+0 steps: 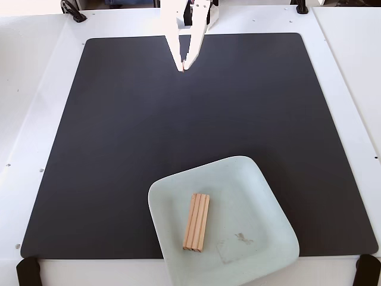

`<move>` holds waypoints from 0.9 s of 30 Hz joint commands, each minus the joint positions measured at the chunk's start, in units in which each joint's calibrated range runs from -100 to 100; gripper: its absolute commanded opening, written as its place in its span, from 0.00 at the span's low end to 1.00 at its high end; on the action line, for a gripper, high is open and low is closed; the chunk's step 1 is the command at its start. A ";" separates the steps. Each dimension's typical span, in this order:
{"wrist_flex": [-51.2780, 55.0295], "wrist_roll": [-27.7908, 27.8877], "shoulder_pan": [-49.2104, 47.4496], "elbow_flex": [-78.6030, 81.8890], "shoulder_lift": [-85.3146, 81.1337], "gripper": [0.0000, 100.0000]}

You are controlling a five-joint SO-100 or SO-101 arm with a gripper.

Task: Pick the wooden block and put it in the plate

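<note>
In the fixed view the block lies flat inside the plate at six o'clock, left of its centre, a smudge beside it. The gripper hangs at twelve o'clock, well apart, fingertips together and empty. The placing looks done; only parking the arm seems left
</note>
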 commanded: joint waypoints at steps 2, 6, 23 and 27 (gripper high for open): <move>4.49 -0.89 0.43 2.98 -10.00 0.01; 13.68 -1.53 0.21 2.98 -15.51 0.01; 59.99 -1.90 -0.47 2.71 -21.87 0.01; 59.99 -1.96 -0.47 2.71 -21.87 0.01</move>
